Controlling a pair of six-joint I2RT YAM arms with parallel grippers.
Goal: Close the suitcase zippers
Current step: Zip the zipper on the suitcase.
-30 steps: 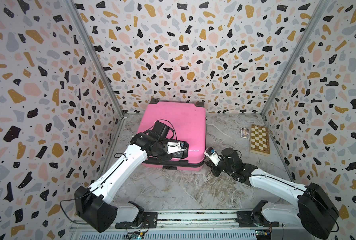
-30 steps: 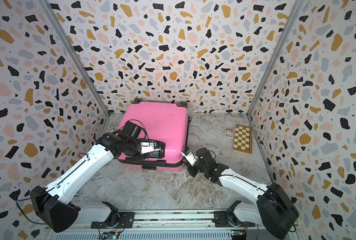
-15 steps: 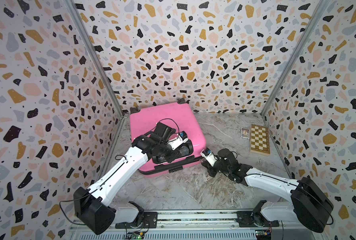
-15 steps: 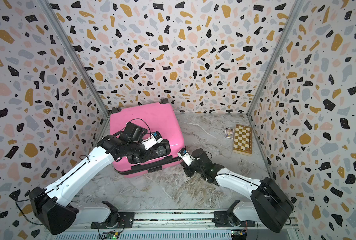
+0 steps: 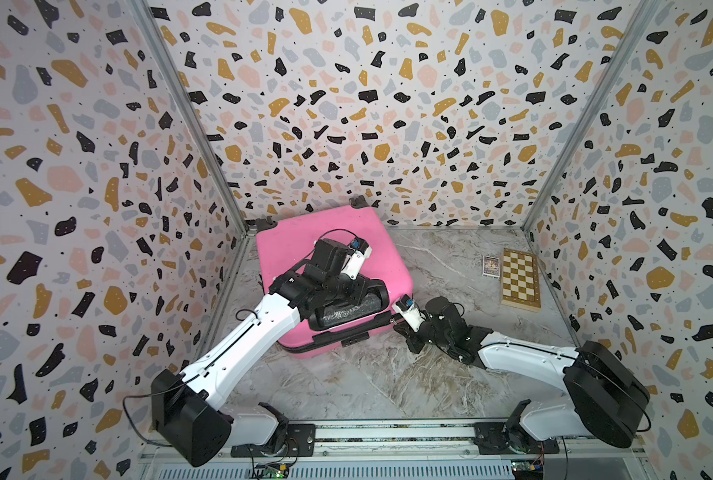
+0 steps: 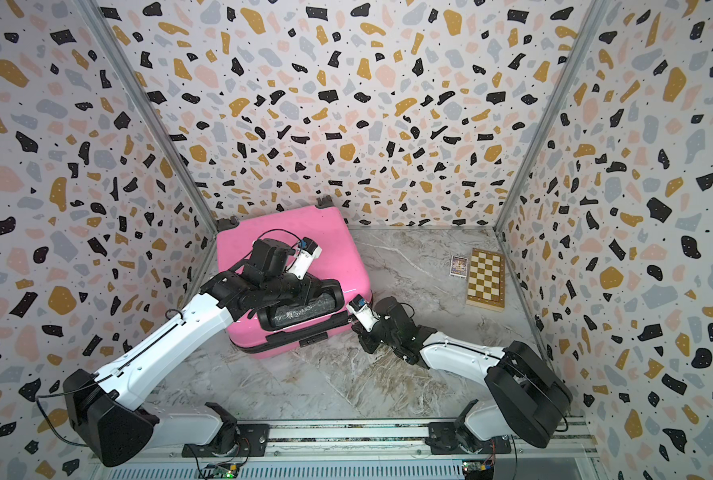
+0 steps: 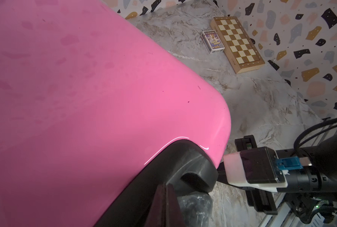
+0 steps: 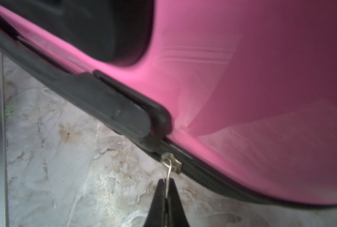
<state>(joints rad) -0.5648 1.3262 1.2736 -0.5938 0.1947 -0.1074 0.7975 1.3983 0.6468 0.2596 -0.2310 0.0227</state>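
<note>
Zipping is under way. The right end effector (image 8: 166,188) is clamped on the pull (image 8: 169,167), the zipper (image 8: 199,175) of the suitcase (image 5: 330,237) just ahead of its tips; next, draw it along the seam past the black bar (image 8: 108,106). The left end effector (image 7: 164,196), shut, rests against the handle (image 7: 187,163). Since a second ago the suitcase has swung round on the worktop (image 5: 388,374) and the left jaws have closed.

**A:** That suitcase (image 5: 292,257) shell is glossy hard plastic, right? Reflections all over it.

**B:** Yep, smooth and shiny. The handle (image 8: 112,106) is matt black plastic. The zipper band (image 8: 199,175) looks woven, with a bright metal pull (image 8: 170,164). The chessboard (image 5: 520,279) is smooth wood, and the surface (image 5: 367,374) is marble-look.
</note>
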